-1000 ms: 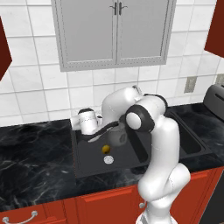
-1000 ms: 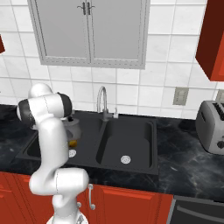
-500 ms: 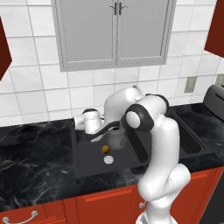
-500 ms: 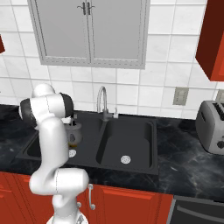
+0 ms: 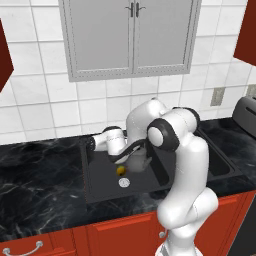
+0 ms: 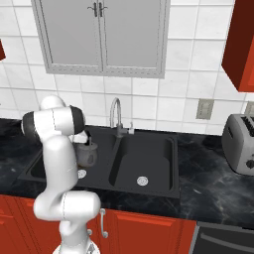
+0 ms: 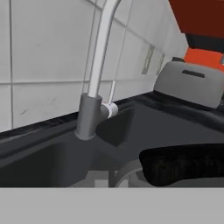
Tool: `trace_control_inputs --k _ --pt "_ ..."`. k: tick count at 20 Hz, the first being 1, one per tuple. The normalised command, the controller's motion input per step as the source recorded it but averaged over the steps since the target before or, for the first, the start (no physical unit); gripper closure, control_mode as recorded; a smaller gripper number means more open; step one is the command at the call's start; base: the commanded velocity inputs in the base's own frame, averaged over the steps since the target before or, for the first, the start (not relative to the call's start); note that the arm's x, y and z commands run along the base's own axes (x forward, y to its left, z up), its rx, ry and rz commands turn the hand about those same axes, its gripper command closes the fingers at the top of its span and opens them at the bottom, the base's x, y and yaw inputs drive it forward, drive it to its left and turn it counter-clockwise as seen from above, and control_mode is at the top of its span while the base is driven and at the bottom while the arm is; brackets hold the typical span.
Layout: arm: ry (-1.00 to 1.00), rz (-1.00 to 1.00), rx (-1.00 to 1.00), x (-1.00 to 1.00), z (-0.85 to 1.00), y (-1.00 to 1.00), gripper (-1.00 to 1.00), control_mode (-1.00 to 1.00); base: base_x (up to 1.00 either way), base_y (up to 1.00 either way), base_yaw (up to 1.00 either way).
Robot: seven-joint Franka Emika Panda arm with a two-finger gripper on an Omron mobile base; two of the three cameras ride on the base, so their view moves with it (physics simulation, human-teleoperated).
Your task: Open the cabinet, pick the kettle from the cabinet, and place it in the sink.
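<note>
My gripper (image 5: 125, 151) is shut on the black arched handle (image 7: 188, 168) of the dark grey kettle (image 5: 137, 161), which hangs upright low inside the left basin of the black sink (image 5: 102, 175). From the right base view the kettle (image 6: 87, 153) shows just past my arm, left of the curved silver faucet (image 6: 116, 115). Whether the kettle rests on the basin floor I cannot tell. A red wall cabinet (image 6: 242, 44) hangs at the upper right, its front mostly out of view.
A small yellow item (image 5: 120, 170) lies by the round drain (image 5: 124, 182) under the kettle. The faucet (image 7: 98, 65) stands close ahead of the hand. A silver toaster (image 6: 240, 144) sits on the counter to the right. A grey double-door cabinet (image 5: 131, 35) hangs above.
The gripper has sunk a little lower and toward the faucet side with the kettle, deeper into the left basin. The base has stayed put.
</note>
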Motion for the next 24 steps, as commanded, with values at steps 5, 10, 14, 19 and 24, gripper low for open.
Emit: trace_control_inputs --k 5,10,14,19,24 --pt "-0.28 0.03 0.01 -0.12 -0.51 -0.05 1.0 -1.0 0.0 0.0 0.0" --pt "-0.27 0.0 0.0 -0.14 -0.51 0.0 1.0 -1.0 0.0 0.0 0.0" --pt "-0.19 -0.05 0.05 -0.15 -0.54 0.02 1.0 -1.0 0.0 0.0 0.0" --pt "-0.12 -0.08 0.09 -0.14 -0.56 0.03 1.0 -1.0 0.0 0.0 0.0" --pt "-0.13 -0.06 0.12 -0.11 -0.56 0.0 1.0 -1.0 0.0 0.0 0.0"
